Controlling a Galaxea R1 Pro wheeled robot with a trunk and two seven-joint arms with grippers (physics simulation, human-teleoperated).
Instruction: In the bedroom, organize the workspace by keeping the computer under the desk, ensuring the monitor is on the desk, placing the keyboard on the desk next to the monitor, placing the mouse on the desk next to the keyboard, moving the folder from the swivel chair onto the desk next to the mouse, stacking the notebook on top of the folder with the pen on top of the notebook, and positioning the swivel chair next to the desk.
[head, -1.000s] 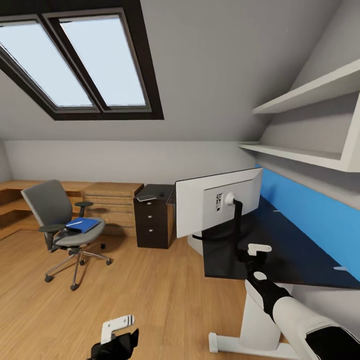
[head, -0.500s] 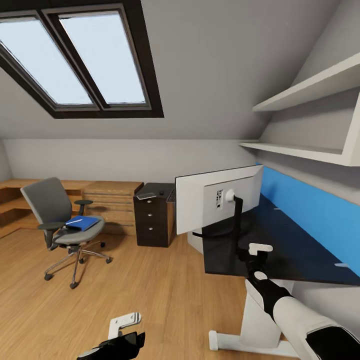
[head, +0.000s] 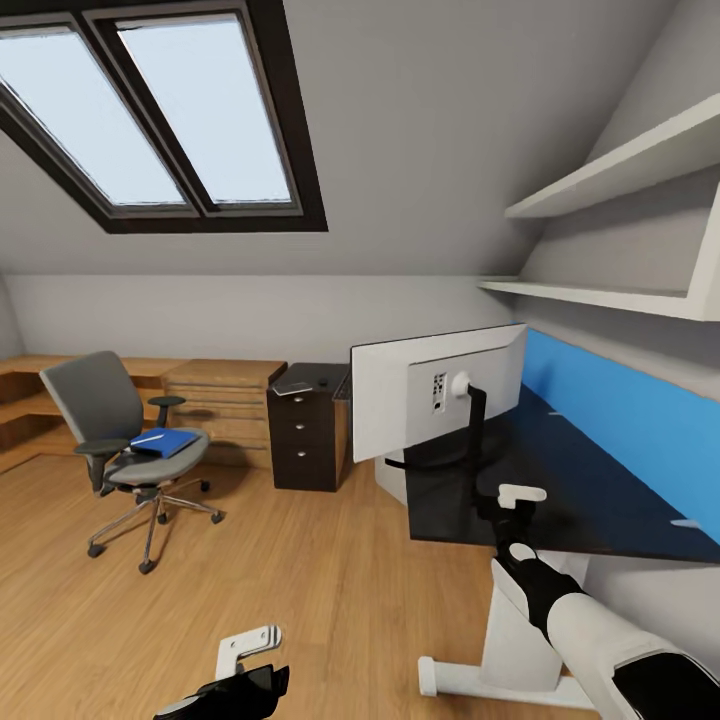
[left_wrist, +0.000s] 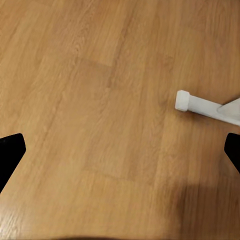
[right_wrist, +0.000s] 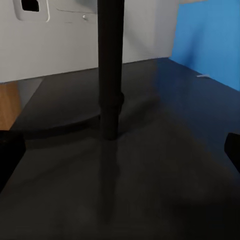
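You lifted left gripper (head: 245, 660) slightly, view drifted; monitor (head: 437, 397) sat on desk (head: 600, 500), right gripper (head: 515, 505) behind it, both spread wide, holding nothing; folder (head: 165, 442) waited on swivel chair (head: 120, 440)

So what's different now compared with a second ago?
The robot's left gripper shifted slightly rightward low over the light wood floor. Nothing was grabbed or released. The wide white-backed monitor stays on the glossy black desk, with the right gripper beside its stand; the blue folder stays on the grey swivel chair.

Attic bedroom workspace, sloped walls, skylights (head: 150, 110), desk (head: 560, 480), swivel chair (head: 115, 440)
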